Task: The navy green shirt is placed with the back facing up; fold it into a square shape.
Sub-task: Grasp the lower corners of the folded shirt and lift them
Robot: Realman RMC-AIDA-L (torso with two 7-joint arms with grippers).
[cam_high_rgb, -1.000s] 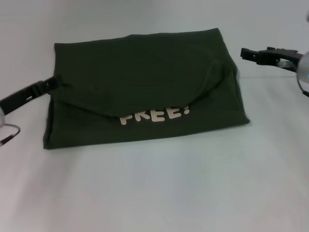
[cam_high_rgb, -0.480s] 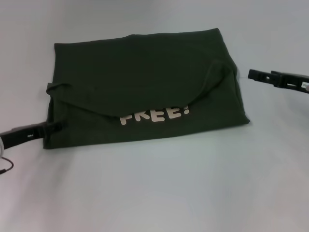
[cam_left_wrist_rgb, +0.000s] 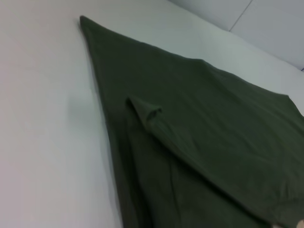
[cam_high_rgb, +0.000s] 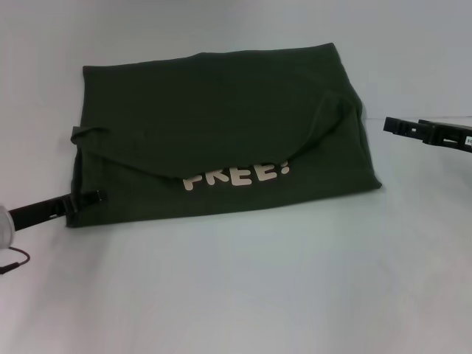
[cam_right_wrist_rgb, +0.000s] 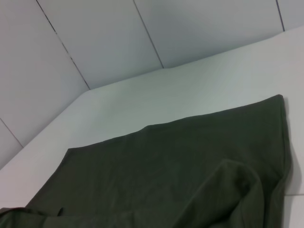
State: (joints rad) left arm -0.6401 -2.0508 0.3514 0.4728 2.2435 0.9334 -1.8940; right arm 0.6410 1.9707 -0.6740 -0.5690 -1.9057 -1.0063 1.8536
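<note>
The navy green shirt (cam_high_rgb: 221,125) lies folded into a wide rectangle in the middle of the table. An upper layer is folded over it, and the cream letters "FREE!" (cam_high_rgb: 236,175) show partly below that layer's curved edge. My left gripper (cam_high_rgb: 87,198) sits low at the shirt's near-left corner, its tip against the cloth edge. My right gripper (cam_high_rgb: 402,127) hovers open and empty off the shirt's right side, clear of the fabric. The left wrist view shows the shirt (cam_left_wrist_rgb: 199,123) with a small folded tab. The right wrist view shows the shirt (cam_right_wrist_rgb: 180,166) and its far edge.
The table (cam_high_rgb: 243,295) is a plain white surface around the shirt. A thin cable (cam_high_rgb: 15,262) hangs by my left arm at the picture's left edge. A white panelled wall (cam_right_wrist_rgb: 118,38) stands behind the table's far edge.
My left gripper has come down from the shirt's left edge to its near-left corner and edged in toward the cloth. My right gripper has drifted lower and to the right, away from the shirt.
</note>
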